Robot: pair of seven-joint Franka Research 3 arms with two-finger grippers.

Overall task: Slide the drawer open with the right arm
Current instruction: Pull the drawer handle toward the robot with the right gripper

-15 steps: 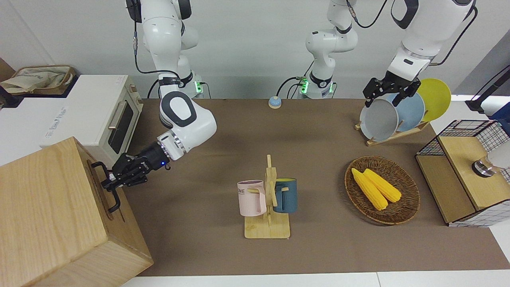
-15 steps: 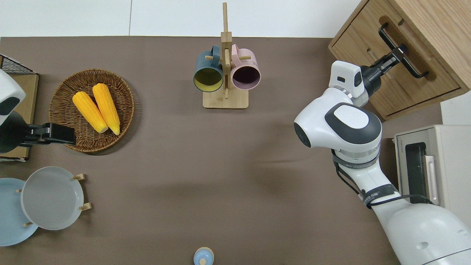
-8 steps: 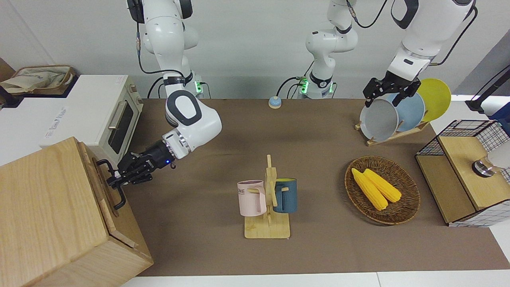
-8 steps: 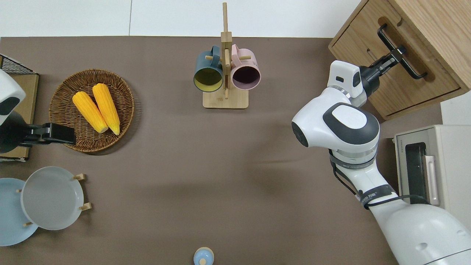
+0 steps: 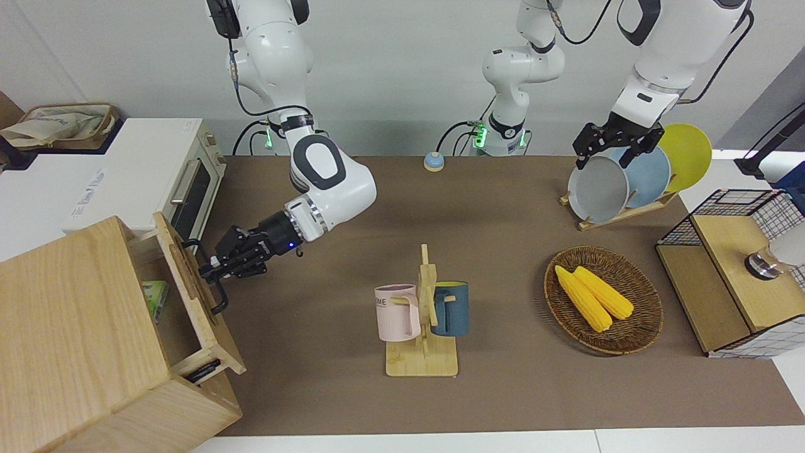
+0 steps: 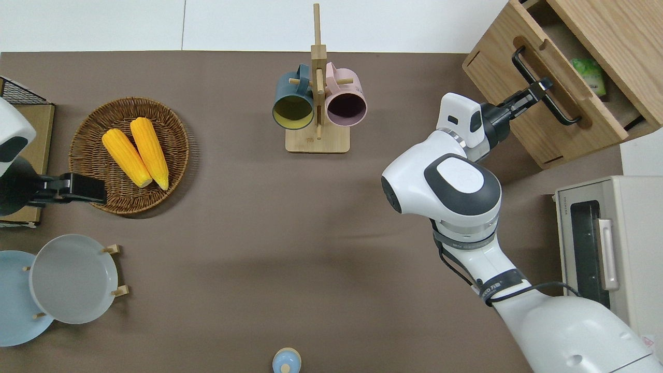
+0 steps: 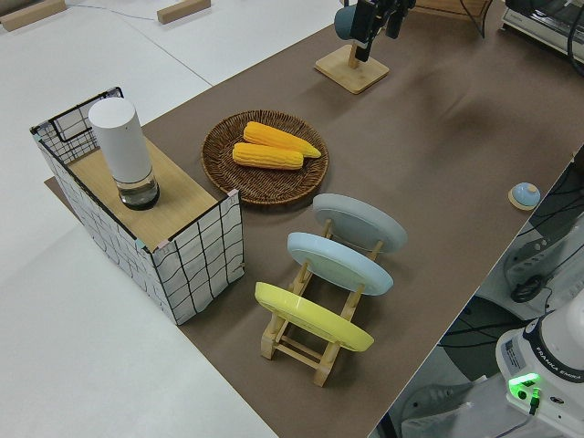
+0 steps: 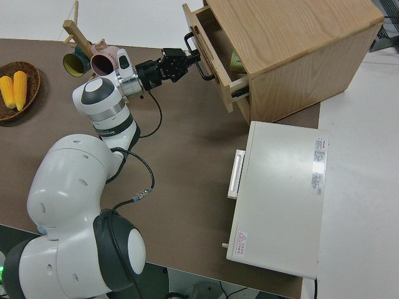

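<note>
The right arm's black two-finger gripper point(image 6: 538, 89) appears clamped midway along the black bar handle point(image 6: 543, 85), which runs crosswise to it, of the shallow light-wood drawer point(image 6: 554, 77), part-open.

Two corn cobs point(image 7: 272, 146) in wicker basket point(image 7: 219, 155).

Right arm point(image 6: 445, 186) stretched out low — hand point(image 6: 538, 89) clamped; left arm parked.
</note>
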